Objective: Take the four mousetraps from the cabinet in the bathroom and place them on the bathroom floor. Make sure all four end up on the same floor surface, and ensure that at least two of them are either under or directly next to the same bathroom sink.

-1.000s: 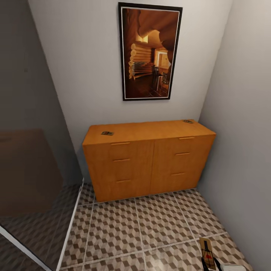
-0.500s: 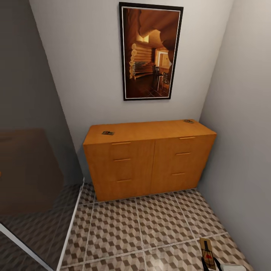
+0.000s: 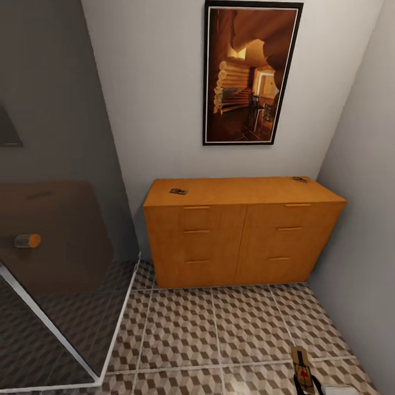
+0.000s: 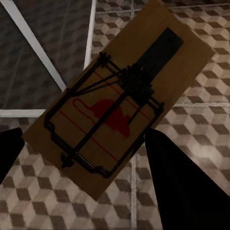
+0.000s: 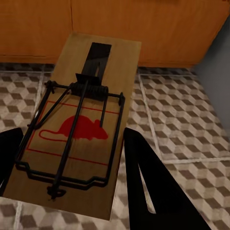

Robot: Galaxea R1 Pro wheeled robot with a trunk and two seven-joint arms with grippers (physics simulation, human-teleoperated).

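The orange-brown cabinet (image 3: 241, 236) stands against the far wall. On its top lie two mousetraps, one near the left end (image 3: 178, 191) and one at the right rear corner (image 3: 300, 179). My left gripper (image 4: 84, 143) is shut on a third mousetrap (image 4: 120, 105), a wooden plate with a red mouse print, held above the bathroom floor (image 4: 191, 120). My right gripper (image 5: 72, 139) is shut on a fourth mousetrap (image 5: 86, 120), which faces the cabinet front (image 5: 120, 28) and also shows low in the head view (image 3: 303, 368). The sink is out of view.
A glass shower screen (image 3: 55, 263) with a round knob (image 3: 26, 240) stands at the left, its white frame (image 3: 49, 329) on the cube-patterned floor (image 3: 219, 329). A framed picture (image 3: 249, 74) hangs above the cabinet. A grey wall (image 3: 367, 219) closes the right side.
The camera has turned left, so the cabinet and picture sit further right in the head view and more of the shower screen shows. The right-hand mousetrap stays low in the view.
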